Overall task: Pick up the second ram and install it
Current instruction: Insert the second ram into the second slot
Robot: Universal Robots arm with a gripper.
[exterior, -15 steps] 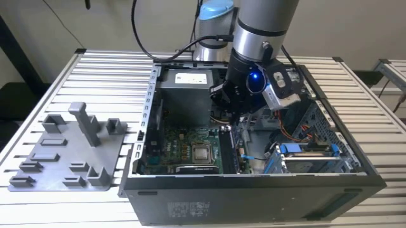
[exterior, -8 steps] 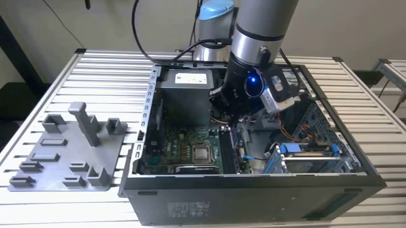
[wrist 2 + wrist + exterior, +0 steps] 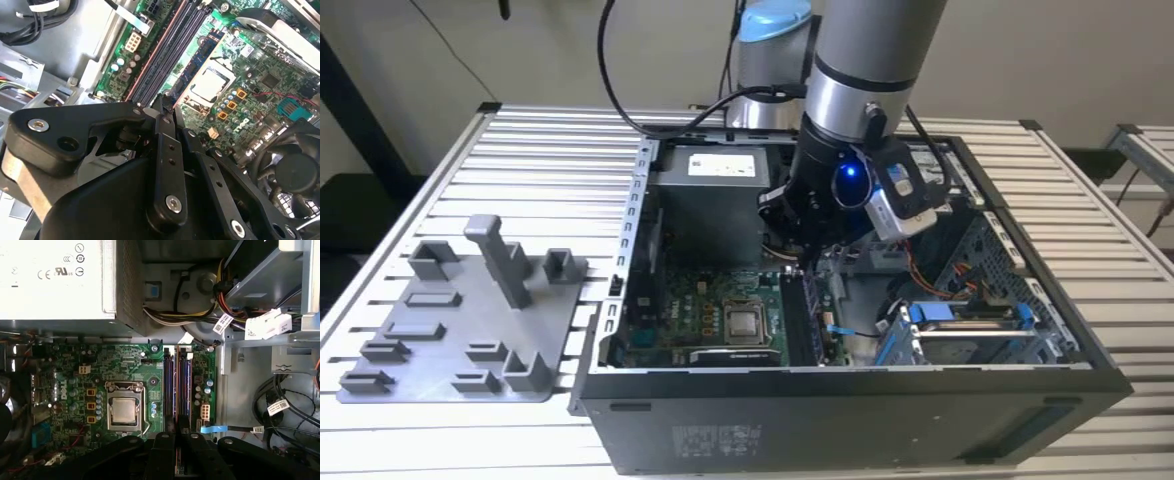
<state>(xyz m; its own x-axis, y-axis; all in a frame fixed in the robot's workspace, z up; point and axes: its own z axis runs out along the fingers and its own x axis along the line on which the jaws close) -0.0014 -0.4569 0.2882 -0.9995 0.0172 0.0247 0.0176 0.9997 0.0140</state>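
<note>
While the pincer (image 3: 167,107) grips the second ram (image 3: 196,70), the processor (image 3: 123,409) sits beside.

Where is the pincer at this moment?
The pincer is inside the computer case, over the memory slots, on the exterior view's right of the processor.

An open black metal computer case (image 3: 854,400) sits on the slatted white counter (image 3: 547,150), a green motherboard (image 3: 75,385) with a square silver processor (image 3: 122,410) inside. A grey plastic fixture tray (image 3: 467,320) lies by the counter's edge.
</note>
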